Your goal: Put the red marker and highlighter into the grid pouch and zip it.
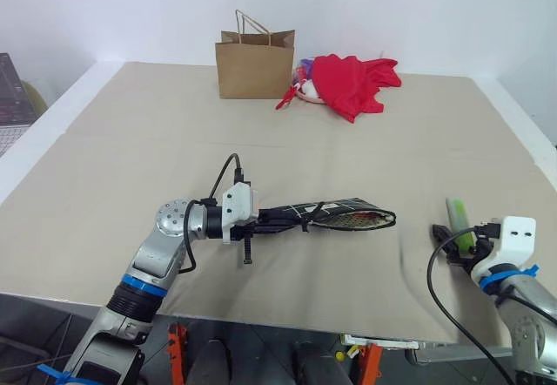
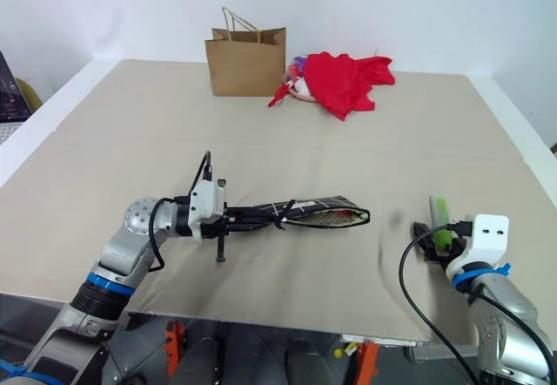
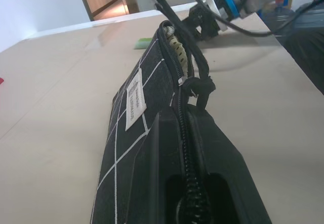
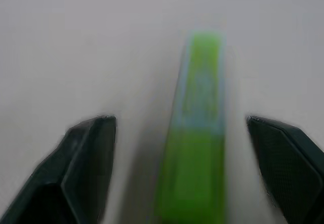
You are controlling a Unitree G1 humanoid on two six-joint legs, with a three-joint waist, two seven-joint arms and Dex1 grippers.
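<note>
The grid pouch [image 1: 335, 217], black with white lines, hangs just above the table, its open mouth pointing right. My left gripper [image 1: 264, 219] is shut on the pouch's left end. In the left wrist view the white label [image 3: 134, 100] and the zipper pull [image 3: 200, 87] show along the pouch. The light-green highlighter [image 1: 459, 221] lies flat on the table at the near right. My right gripper [image 4: 179, 122] is open, one finger on each side of the highlighter [image 4: 197, 133] without touching it. The red marker is hidden.
A brown paper bag [image 1: 255, 64] stands at the table's far side, with a red cloth heap [image 1: 352, 84] to its right. The tan table cover [image 1: 130, 150] runs to the near edge just below both arms. A laptop [image 1: 12, 97] sits beyond the left edge.
</note>
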